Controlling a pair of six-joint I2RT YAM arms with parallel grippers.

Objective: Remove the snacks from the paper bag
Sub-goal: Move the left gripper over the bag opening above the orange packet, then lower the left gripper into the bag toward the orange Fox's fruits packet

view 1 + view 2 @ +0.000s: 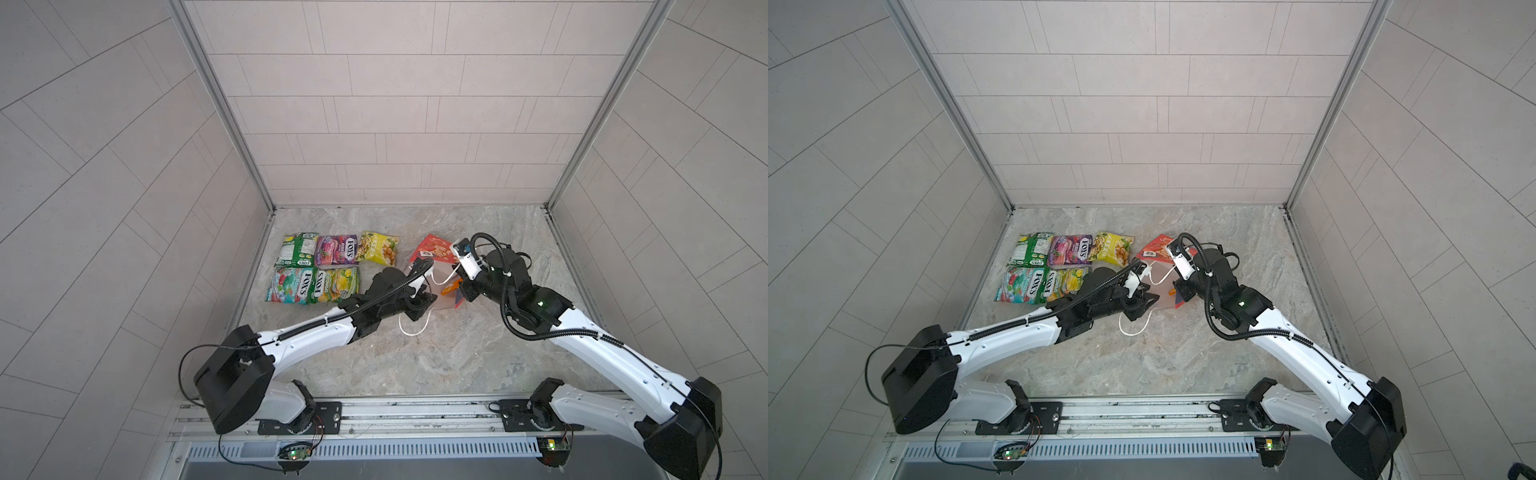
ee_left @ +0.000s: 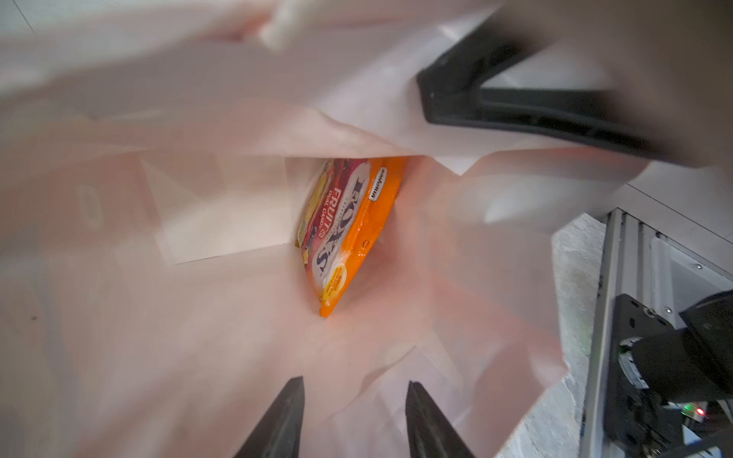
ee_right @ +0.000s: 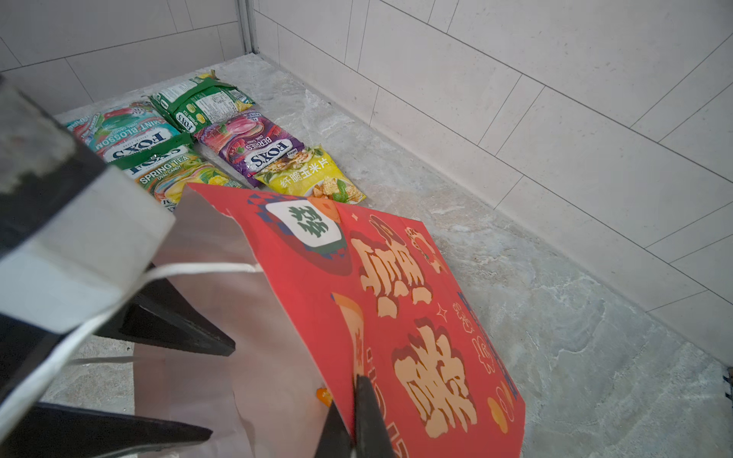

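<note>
Because the right claw is clenched on the paper bag at its red wall, the mouth gapes toward the left claw, which hangs parted and empty at the opening (aimed inward). Orange packet lies deep inside; five other snacks sit in rows on the tabletop beside the bag.

Orange packet mostly hidden inside paper bag

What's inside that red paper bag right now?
One orange FOX'S packet lies inside the paper bag, leaning on a side wall. The left pincer, open, points at it. A fold of white lining hides its far end and anything behind.
</note>
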